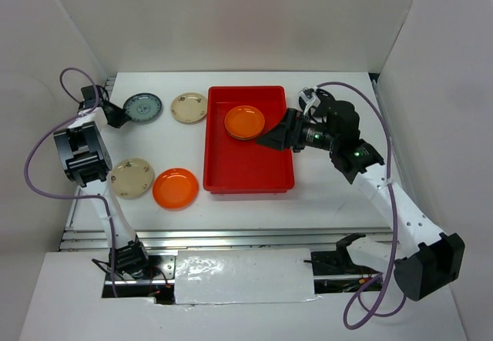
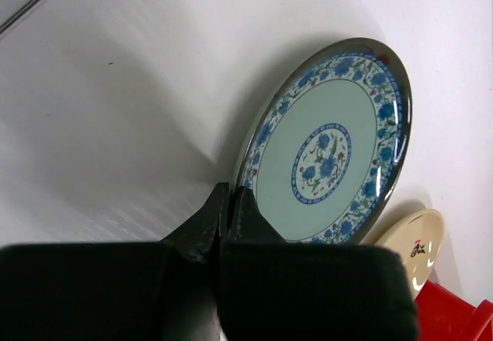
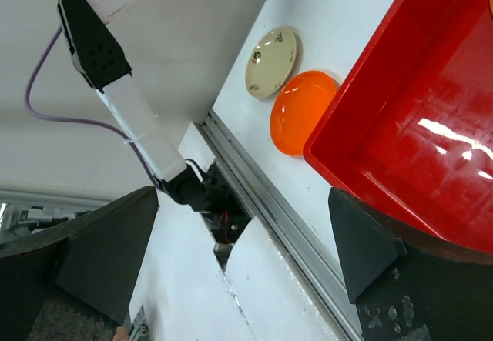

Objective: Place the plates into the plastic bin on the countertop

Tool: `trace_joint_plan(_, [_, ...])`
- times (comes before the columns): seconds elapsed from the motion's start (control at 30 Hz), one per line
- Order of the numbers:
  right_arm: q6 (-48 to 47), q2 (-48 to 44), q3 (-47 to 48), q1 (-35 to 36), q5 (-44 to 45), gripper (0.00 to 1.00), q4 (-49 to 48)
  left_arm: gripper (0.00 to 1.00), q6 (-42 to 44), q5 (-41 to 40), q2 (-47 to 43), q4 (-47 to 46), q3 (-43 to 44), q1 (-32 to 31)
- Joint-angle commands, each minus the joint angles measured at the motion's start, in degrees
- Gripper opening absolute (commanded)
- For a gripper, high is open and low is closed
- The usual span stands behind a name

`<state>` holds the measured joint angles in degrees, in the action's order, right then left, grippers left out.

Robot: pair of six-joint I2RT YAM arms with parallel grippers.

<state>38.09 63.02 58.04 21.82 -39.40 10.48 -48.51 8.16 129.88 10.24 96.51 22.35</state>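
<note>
I have the left hand (image 1: 117, 115) at the far left of the tabletop (image 1: 327, 202), clenched on the near rim of the teal-blue plate (image 1: 142, 108). In the left wrist view its fingers (image 2: 206, 219) are pressed almost together, with the plate's edge (image 2: 327, 152) running in between them. The plate looks tipped up on that side and throws a broad shadow to its left. Just to the right of it lies a cream plate (image 1: 189, 108), close beside the far left corner of the red bin (image 1: 246, 173).

One orange plate (image 1: 245, 122) sits inside the bin, in the far half. I cannot tell whether anything lies under it.

The right hand (image 1: 271, 135) hangs over the right side of the bin, just beside that orange plate. It is released. In the right wrist view its two fingers (image 3: 370, 249) stand wide apart with nothing between them.

That same view looks past the bin's near left corner (image 3: 408, 125) to another orange plate (image 3: 302, 110), which lies flat on the tabletop close to the bin's wall. The second cream plate (image 3: 271, 62) lies next to it on the far side from the bin, the two rims about touching. From above, these two (image 1: 176, 188) (image 1: 132, 178) are at the near left.
</note>
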Motion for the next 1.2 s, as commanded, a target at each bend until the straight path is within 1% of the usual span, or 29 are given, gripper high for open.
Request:
trace_joint_plan(0.0, [0.1,-1.9,0.0,-1.0,-2.3,1.0,-1.6,0.0,1.5,-4.7,0.9,4.6,0.3,-1.3])
trace_joint_plan(0.03, [-0.1,-2.7,0.1,-1.2,-2.3,1.0,-1.3,0.0,1.5,-5.6,-1.2,5.0,0.3,-1.8])
trace_joint_plan(0.1, [-0.3,-3.3,0.1,-1.6,-1.7,1.0,-0.6,0.0,1.1,-10.0,-4.3,7.1,1.7,-2.7])
trace_joint_plan(0.17, [-0.5,-4.1,0.0,-2.0,-1.1,1.0,-0.3,0.0,1.1,-13.8,-10.4,10.5,4.5,-5.7])
trace_joint_plan(0.2, [-0.5,-4.4,0.0,-2.2,-0.9,1.0,0.1,0.0,0.9,-19.3,-15.3,11.6,5.1,-6.9])
trace_joint_plan(0.23, [-0.7,-4.4,0.1,-2.5,-0.8,1.0,0.3,0.0,0.3,-22.1,-17.8,12.4,5.3,-9.2])
trace_joint_plan(0.27, [-0.9,-4.7,0.0,-2.7,-0.6,1.0,0.7,0.0,0.4,-24.1,-20.5,11.9,4.5,-10.5])
trace_joint_plan(0.3, [-0.8,-4.8,-0.3,-3.1,0.0,1.0,1.2,0.0,1.0,-25.9,-25.1,11.3,4.0,-11.9])
trace_joint_plan(0.33, [-0.8,-5.1,-0.6,-3.9,0.5,1.0,1.4,0.0,2.3,-26.1,-26.9,10.8,3.7,-13.1])
trace_joint_plan(0.37, [-0.7,-5.5,-0.8,-4.5,1.2,1.0,1.5,0.0,3.2,-26.1,-28.2,10.4,3.8,-15.9])
trace_joint_plan(0.4, [-0.2,-6.1,-1.7,-5.4,3.3,1.0,1.7,0.0,3.5,-26.3,-30.0,10.8,4.1,-17.3])
trace_joint_plan(0.43, [0.0,-6.2,-2.1,-7.0,4.1,1.0,1.7,0.0,5.3,-24.0,-30.3,10.4,4.4,-19.9])
trace_joint_plan(0.5, [1.0,-6.6,-3.3,-9.2,5.5,1.0,2.3,0.0,6.8,-19.1,-28.8,10.6,6.7,-21.8])
trace_joint_plan(0.53, [1.3,-6.8,-3.7,-11.5,5.5,1.0,2.4,0.0,7.3,-12.7,-27.3,11.3,10.3,-24.5])
trace_joint_plan(0.57, [1.6,-6.9,-4.2,-12.8,5.1,1.0,2.4,0.0,7.6,-10.4,-25.6,13.0,12.5,-25.6])
trace_joint_plan(0.6, [1.9,-6.9,-4.8,-14.1,4.6,1.0,2.6,0.0,8.0,-8.7,-21.6,15.5,14.6,-26.7])
trace_joint_plan(0.67, [1.7,-7.2,-5.0,-17.0,3.2,1.0,2.9,0.0,9.0,-3.1,-17.9,17.8,19.8,-29.8])
trace_joint_plan(0.7, [1.4,-7.5,-5.1,-18.0,2.8,1.0,3.3,0.0,9.5,-1.7,-14.8,18.7,21.0,-30.7])
trace_joint_plan(0.77, [0.3,-7.2,-5.0,-20.1,0.8,1.0,3.7,0.0,9.4,0.3,-12.5,19.2,23.2,-32.9])
trace_joint_plan(0.83, [-1.8,-5.5,-3.6,-26.0,0.0,1.0,7.0,0.0,9.2,2.6,-9.0,18.4,23.2,-34.5])
trace_joint_plan(0.87, [-2.0,-5.5,-3.5,-26.0,-0.1,1.0,7.0,0.0,9.2,3.5,-9.0,17.8,23.1,-34.9])
trace_joint_plan(0.9, [-1.8,-4.8,-3.9,-28.8,-0.4,1.0,6.9,0.0,9.3,4.1,-7.9,17.5,22.9,-35.5])
trace_joint_plan(0.97, [-1.5,-4.1,-5.2,-31.5,-3.4,1.0,5.7,0.0,9.7,4.9,-6.9,17.4,23.2,-36.9])
trace_joint_plan(1.07, [-1.3,-3.7,-6.5,-34.5,-5.7,1.0,5.1,0.0,11.5,1.4,-4.5,21.7,25.6,-38.9])
trace_joint_plan(1.17, [-1.4,-4.1,-7.4,-35.1,-5.9,1.0,4.8,0.0,11.9,0.4,-3.6,21.7,23.8,-39.3])
